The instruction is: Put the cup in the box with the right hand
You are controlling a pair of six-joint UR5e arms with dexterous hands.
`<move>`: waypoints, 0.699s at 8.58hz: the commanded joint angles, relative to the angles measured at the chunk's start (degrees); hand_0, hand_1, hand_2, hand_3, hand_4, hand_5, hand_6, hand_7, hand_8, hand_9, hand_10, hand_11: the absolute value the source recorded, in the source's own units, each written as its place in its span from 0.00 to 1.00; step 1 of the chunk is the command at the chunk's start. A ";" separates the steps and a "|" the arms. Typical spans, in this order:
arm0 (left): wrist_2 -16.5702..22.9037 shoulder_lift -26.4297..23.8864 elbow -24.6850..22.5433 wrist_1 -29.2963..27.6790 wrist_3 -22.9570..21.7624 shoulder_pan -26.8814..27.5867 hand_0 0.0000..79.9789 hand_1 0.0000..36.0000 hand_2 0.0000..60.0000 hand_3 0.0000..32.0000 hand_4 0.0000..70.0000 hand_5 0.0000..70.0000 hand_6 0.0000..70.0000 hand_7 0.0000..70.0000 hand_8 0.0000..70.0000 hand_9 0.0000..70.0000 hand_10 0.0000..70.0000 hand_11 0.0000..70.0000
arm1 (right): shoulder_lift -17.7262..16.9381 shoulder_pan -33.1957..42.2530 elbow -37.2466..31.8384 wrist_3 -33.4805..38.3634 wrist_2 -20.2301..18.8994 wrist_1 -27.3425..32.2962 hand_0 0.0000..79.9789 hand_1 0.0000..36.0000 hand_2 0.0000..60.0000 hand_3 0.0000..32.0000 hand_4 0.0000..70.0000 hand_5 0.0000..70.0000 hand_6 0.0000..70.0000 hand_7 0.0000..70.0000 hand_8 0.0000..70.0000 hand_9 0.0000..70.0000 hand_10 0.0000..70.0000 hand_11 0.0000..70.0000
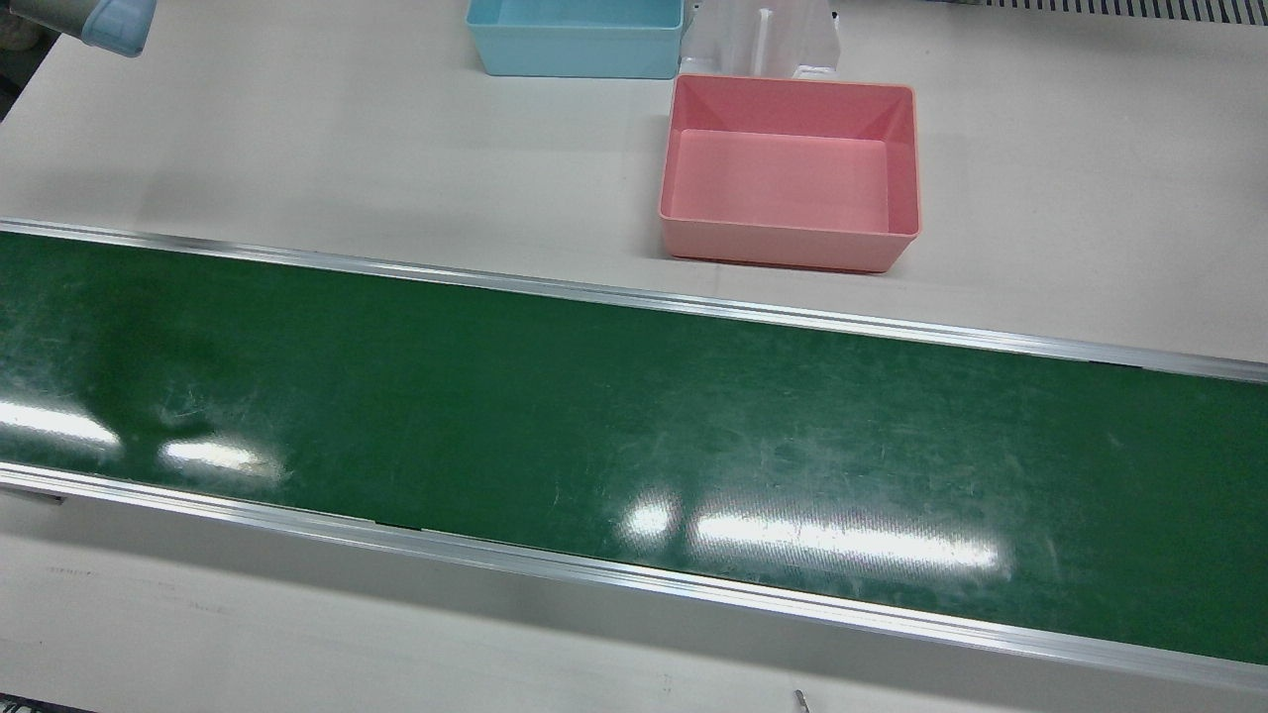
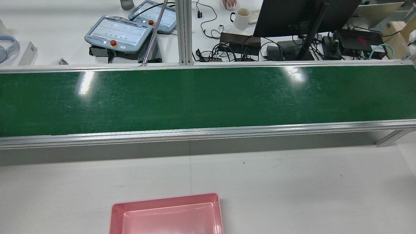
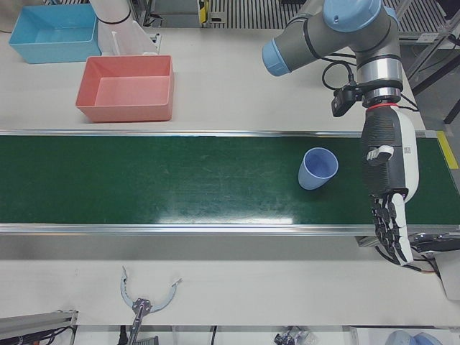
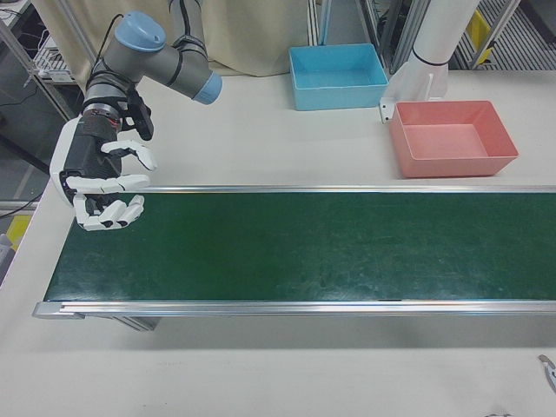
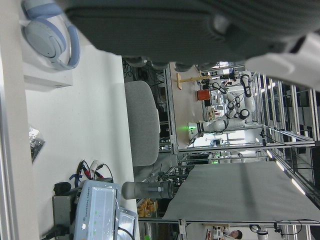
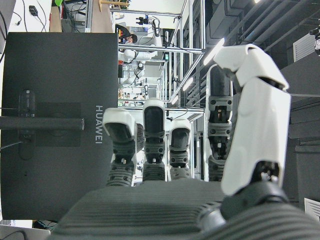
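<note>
A smooth, tapered blue plastic cup [image 3: 318,168] stands upright on the glossy green belt [image 3: 180,180], at nine o'clock of the empty left hand [image 3: 387,194] with straight, spread fingers; the empty right hand [image 4: 97,178] has its fingers curled loosely.

Pink box [image 2: 166,214] cut by the rear view's bottom edge.

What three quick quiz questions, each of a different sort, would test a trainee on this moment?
1. True or false: the blue cup already sits in the pink box.
2. Which hand is nearer the cup? A) left hand B) right hand
3. Fill in: the cup stands on the green ____.

Key: 1 false, it is on the conveyor belt; 2 A; 3 conveyor belt. Both hands are open, holding nothing.
</note>
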 commanded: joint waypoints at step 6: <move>0.00 0.00 -0.14 0.08 0.00 0.04 0.00 0.00 0.00 0.00 0.00 0.00 0.00 0.00 0.00 0.00 0.00 0.00 | -0.01 0.00 0.15 -0.03 0.00 0.00 0.70 0.64 0.52 0.00 0.81 0.17 0.30 1.00 0.51 0.75 0.62 0.88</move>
